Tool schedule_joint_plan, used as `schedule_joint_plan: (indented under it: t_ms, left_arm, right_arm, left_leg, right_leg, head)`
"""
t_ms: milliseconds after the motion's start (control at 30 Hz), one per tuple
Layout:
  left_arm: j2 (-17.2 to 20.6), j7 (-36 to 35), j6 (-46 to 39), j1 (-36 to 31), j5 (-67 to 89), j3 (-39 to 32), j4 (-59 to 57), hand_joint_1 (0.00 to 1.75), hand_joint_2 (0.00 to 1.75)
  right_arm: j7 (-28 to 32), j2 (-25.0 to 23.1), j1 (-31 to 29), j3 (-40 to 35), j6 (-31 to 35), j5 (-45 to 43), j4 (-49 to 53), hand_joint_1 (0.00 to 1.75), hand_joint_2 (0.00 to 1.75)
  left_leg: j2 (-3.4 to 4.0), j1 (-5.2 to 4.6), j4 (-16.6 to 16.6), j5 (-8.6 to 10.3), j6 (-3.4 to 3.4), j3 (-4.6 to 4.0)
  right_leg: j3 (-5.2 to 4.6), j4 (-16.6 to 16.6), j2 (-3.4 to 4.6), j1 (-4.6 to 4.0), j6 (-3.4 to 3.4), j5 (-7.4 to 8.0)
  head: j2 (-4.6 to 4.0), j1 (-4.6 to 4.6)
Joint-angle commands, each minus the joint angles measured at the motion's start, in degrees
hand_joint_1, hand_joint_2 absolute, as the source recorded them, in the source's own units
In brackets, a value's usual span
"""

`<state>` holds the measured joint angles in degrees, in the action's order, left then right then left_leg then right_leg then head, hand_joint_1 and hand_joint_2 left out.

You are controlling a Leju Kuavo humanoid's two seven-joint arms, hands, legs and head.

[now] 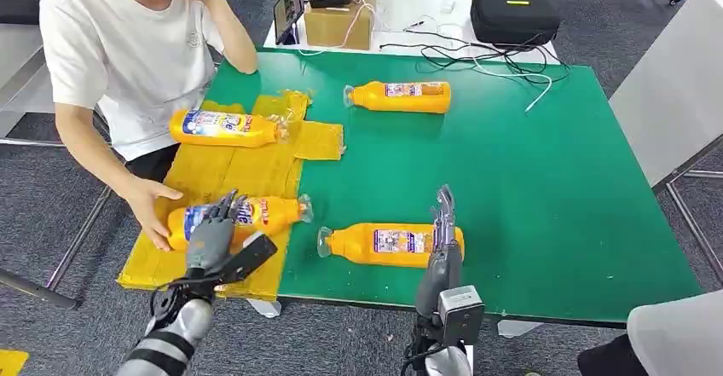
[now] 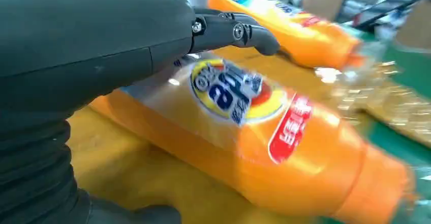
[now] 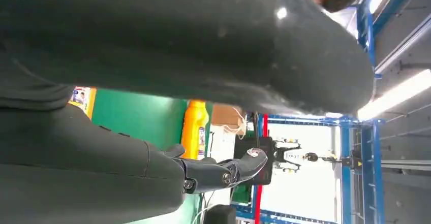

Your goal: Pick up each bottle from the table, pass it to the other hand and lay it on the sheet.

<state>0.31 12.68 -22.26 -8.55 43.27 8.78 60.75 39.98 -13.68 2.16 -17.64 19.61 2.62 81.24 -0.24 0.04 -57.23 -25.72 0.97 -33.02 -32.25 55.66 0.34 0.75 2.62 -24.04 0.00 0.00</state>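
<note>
You have a green worktop point(image 1: 511, 188) carrying four orange bottles, with a yellow sheet point(image 1: 247, 171) spread over its left end and hanging past the near edge.

Two bottles lie on the sheet. The far sheet bottle point(image 1: 223, 128) lies crosswise, cap toward the worktop's middle. The near sheet bottle point(image 1: 247, 216) lies the same way, and your left hand point(image 1: 213, 231) sits on its label end with fingers draped over the body; in the left wrist view the fingers point(image 2: 239, 31) arch above the bottle's label. They are open and do not grip it.

Two bottles remain on the bare green. The near bottle point(image 1: 392, 243) lies crosswise, long axis left to right, cap pointing toward the sheet. Your right hand point(image 1: 443, 222) stands at its base end, fingers straight and upright, apart from nothing held: it is empty and extended. That bottle lies directly under and just left of the right hand, so the right arm is plainly the nearer. The far bottle point(image 1: 401, 96) lies well beyond both hands.

A person point(image 1: 128, 43) sits at the left, one hand point(image 1: 153, 210) resting on the sheet, touching the near sheet bottle's base. Behind the worktop stand a white table with a cardboard box point(image 1: 338, 25), cables and a black case point(image 1: 514, 14).
</note>
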Motion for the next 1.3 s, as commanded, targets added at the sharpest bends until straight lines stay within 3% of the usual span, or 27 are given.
schedule_joint_plan:
  t_ms: [33,133,300,333,433,533,567,667,833,867,933,1067,1167,1200,1300]
  left_arm:
    - [-5.28,11.13,-11.82,9.29,-14.49,5.78,23.90,0.00,1.75]
    - [-7.42,18.57,-11.08,10.78,-32.60,7.17,32.10,0.00,1.75]
    - [-8.80,19.37,-9.13,13.23,-45.21,7.27,36.82,0.00,1.75]
    - [-9.42,21.18,-9.52,13.82,-47.79,6.31,37.19,0.00,1.75]
    - [-11.01,25.30,-10.83,16.95,-52.72,4.94,42.67,0.00,1.75]
    - [-11.30,27.32,-17.74,18.39,-40.09,4.49,49.19,0.00,1.75]
    - [-10.83,27.32,-17.74,18.06,-37.17,4.34,48.49,0.00,1.75]
    - [-14.27,27.32,-17.74,14.53,-31.90,2.36,43.63,0.00,1.75]
    - [-14.27,27.32,-17.74,14.53,-31.90,2.36,43.63,0.00,1.75]
    - [-14.46,27.32,-17.74,12.86,-35.06,4.24,39.82,0.00,1.75]
    - [-20.31,27.32,-17.74,11.75,-27.98,-0.91,38.93,0.00,1.75]
    - [-18.00,27.32,-17.74,8.72,-30.61,0.78,30.97,0.00,1.75]
    - [-20.31,27.32,-17.74,8.69,-24.88,-0.79,32.38,0.00,1.75]
    - [-18.80,27.32,-17.74,7.89,-29.30,1.02,30.52,0.00,1.75]
    - [-19.33,27.32,-17.74,6.57,-30.79,3.97,27.10,0.00,1.75]
  right_arm:
    - [0.02,1.73,1.00,-0.21,3.81,0.65,0.57,0.00,0.00]
    - [0.02,2.77,0.81,-2.01,7.39,0.98,2.63,0.00,0.00]
    - [0.02,3.70,-0.27,-3.56,8.62,2.40,1.74,0.00,0.00]
    - [0.02,3.50,-1.73,-4.61,10.23,2.93,2.17,0.00,1.75]
    - [0.02,1.26,-5.19,-7.00,10.56,0.57,-0.26,0.00,1.75]
    - [-2.32,2.70,-9.38,-9.74,7.65,0.60,-6.76,0.00,1.75]
    - [-1.83,2.09,-10.29,-9.19,8.54,2.28,-8.22,0.00,1.75]
    - [-0.89,0.13,-11.91,-7.16,9.95,2.67,-9.15,0.00,1.75]
    - [-0.89,0.13,-11.91,-7.16,9.95,2.67,-9.15,0.00,1.75]
    - [-2.56,1.27,-12.02,-7.96,9.76,2.45,-8.75,0.00,0.00]
    - [-2.70,1.49,-12.98,-9.63,6.35,0.84,-9.69,0.00,0.00]
    - [-4.40,0.82,-13.39,-11.85,7.37,1.65,-10.41,0.00,0.00]
    - [-3.96,1.66,-13.75,-14.22,6.59,2.74,-12.46,0.00,0.00]
    - [-3.58,2.22,-14.18,-15.04,6.93,3.23,-13.70,0.00,0.00]
    - [-4.05,1.29,-15.02,-16.13,5.25,3.39,-14.46,0.00,0.00]
  left_leg:
    - [-0.10,0.03,-0.09,-0.05,-0.01,-0.17]
    - [-0.14,-0.01,-0.19,-0.11,-0.04,-0.37]
    - [0.08,-0.01,-0.13,-0.14,-0.05,-0.32]
    - [0.07,-0.04,-0.07,-0.09,-0.03,-0.33]
    - [0.24,-0.03,-0.11,-0.10,-0.05,-0.38]
    - [0.37,0.01,-0.09,-0.11,-0.04,-0.39]
    - [0.28,0.03,-0.06,-0.07,-0.03,-0.43]
    - [0.21,0.04,-0.02,-0.05,-0.04,-0.31]
    - [0.06,0.01,0.02,0.01,0.00,-0.35]
    - [0.09,0.00,0.03,-0.01,-0.02,-0.29]
    - [-0.12,0.00,0.05,0.04,-0.02,-0.31]
    - [-0.08,-0.02,0.07,0.03,-0.02,-0.23]
    - [-0.06,-0.04,0.10,0.05,-0.01,-0.25]
    - [-0.04,0.00,0.02,0.03,-0.01,-0.35]
    - [0.06,0.02,0.07,-0.01,-0.02,-0.24]
  right_leg:
    - [-0.10,0.01,-0.14,-0.04,-0.04,-0.06]
    - [-0.27,0.09,-0.19,-0.03,-0.08,-0.13]
    - [-0.29,0.02,0.03,-0.05,-0.08,-0.07]
    - [-0.31,0.00,0.03,-0.02,-0.06,-0.03]
    - [-0.45,0.06,0.18,-0.02,-0.08,0.00]
    - [-0.49,0.04,0.33,-0.05,-0.07,0.04]
    - [-0.48,0.00,0.24,-0.07,-0.05,0.05]
    - [-0.34,-0.03,0.12,-0.06,-0.08,0.02]
    - [-0.32,-0.05,0.01,-0.03,-0.05,0.04]
    - [-0.27,-0.04,0.00,-0.02,-0.08,0.01]
    - [-0.22,-0.08,-0.22,-0.03,-0.08,0.00]
    - [-0.16,-0.11,-0.15,-0.02,-0.07,0.01]
    - [-0.20,-0.11,-0.15,0.00,-0.06,0.03]
    - [-0.31,-0.07,-0.11,-0.03,-0.05,0.03]
    - [-0.22,-0.12,-0.04,-0.05,-0.07,0.02]
  head:
    - [0.00,0.02]
    - [0.00,0.02]
    - [0.00,0.00]
    - [0.00,0.00]
    - [0.00,0.02]
    - [0.00,0.00]
    - [0.02,0.00]
    - [0.02,0.00]
    - [0.00,0.00]
    - [0.00,0.00]
    - [0.00,0.02]
    - [0.00,0.00]
    - [0.00,0.00]
    - [0.00,0.00]
    - [0.00,0.00]
